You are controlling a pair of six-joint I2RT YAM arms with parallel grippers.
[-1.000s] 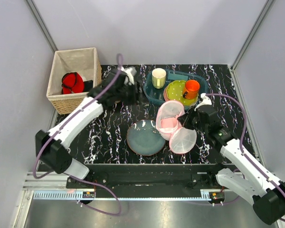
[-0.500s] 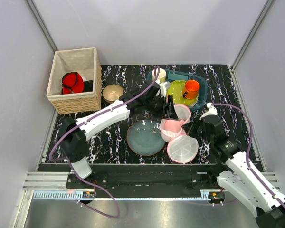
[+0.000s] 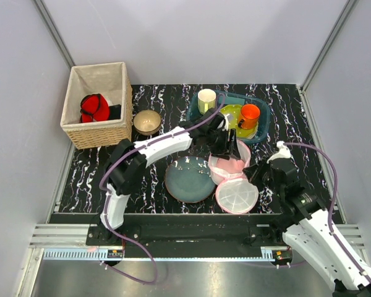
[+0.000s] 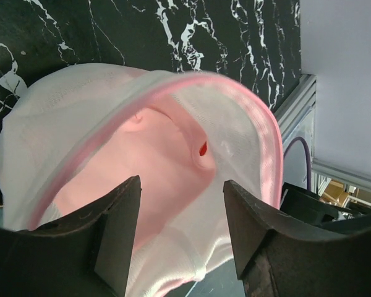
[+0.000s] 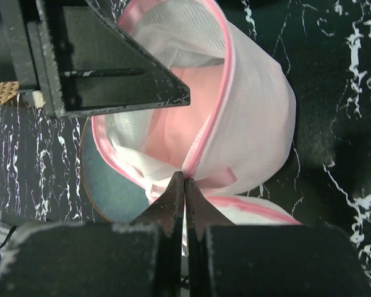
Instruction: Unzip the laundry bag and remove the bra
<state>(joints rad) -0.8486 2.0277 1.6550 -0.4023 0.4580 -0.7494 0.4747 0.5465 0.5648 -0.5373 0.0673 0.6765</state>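
The laundry bag [image 3: 226, 168], white mesh with pink zip trim, stands open at mid-table, its round lid flap [image 3: 237, 197] lying flat in front. Pale pink fabric of the bra [image 4: 154, 167] fills its inside, with a small red spot showing. My left gripper [image 4: 179, 185] hangs open right over the bag's mouth, one finger to each side of the pink fabric and nothing pinched; from above it [image 3: 227, 147] sits at the bag's far rim. My right gripper [image 5: 184, 178] is shut on the bag's pink trim at the near edge, low and right of the bag [image 3: 258, 177].
A blue-grey plate [image 3: 188, 179] lies partly under the bag's left side. Behind is a blue tray [image 3: 264, 120] with a green plate, orange cup [image 3: 249, 114] and cream cup [image 3: 206, 101]. A bowl [image 3: 147, 121] and a wicker basket [image 3: 99, 133] holding red and black cloth stand far left.
My left arm swung across to the bag's mouth, its jaws narrowing slightly. The right gripper drew toward the near edge.
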